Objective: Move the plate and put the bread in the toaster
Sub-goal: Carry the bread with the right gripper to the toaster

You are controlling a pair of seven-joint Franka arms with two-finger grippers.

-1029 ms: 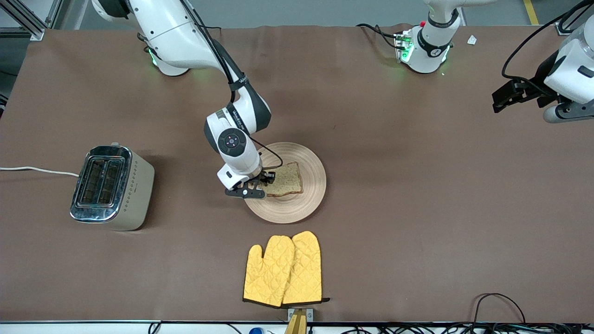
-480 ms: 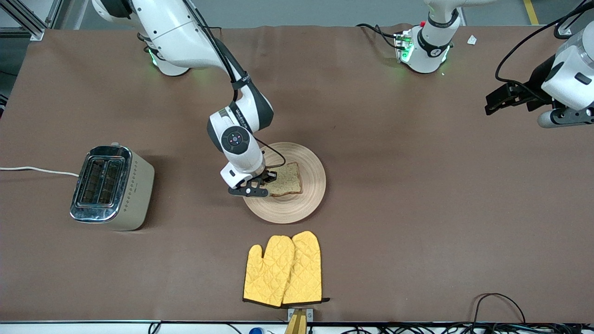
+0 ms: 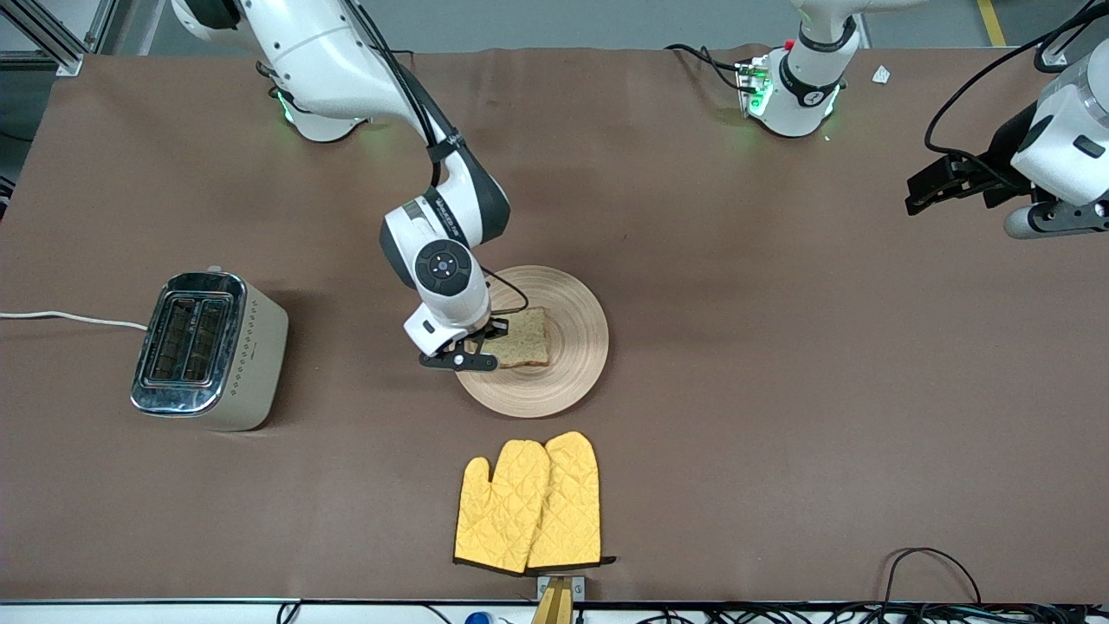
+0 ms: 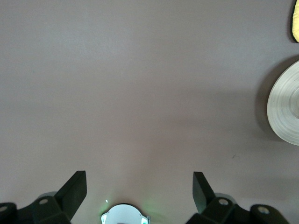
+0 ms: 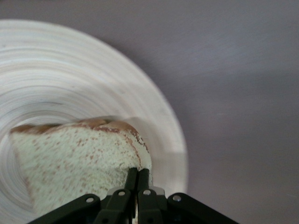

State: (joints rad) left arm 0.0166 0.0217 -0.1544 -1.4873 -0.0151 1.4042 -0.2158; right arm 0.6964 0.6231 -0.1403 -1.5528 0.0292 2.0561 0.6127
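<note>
brown bread (image 3: 522, 340) pinched by right gripper (image 3: 482, 347) over plate (image 3: 572, 364).

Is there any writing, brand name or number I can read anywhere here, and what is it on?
None can be read.
Right arm: a strip of lettering by its grey joint, too small to read.
Toaster: a tiny mark among the dots on its side, too small to read.
Plate, bread, yellow oven mitts: no text shows.
</note>
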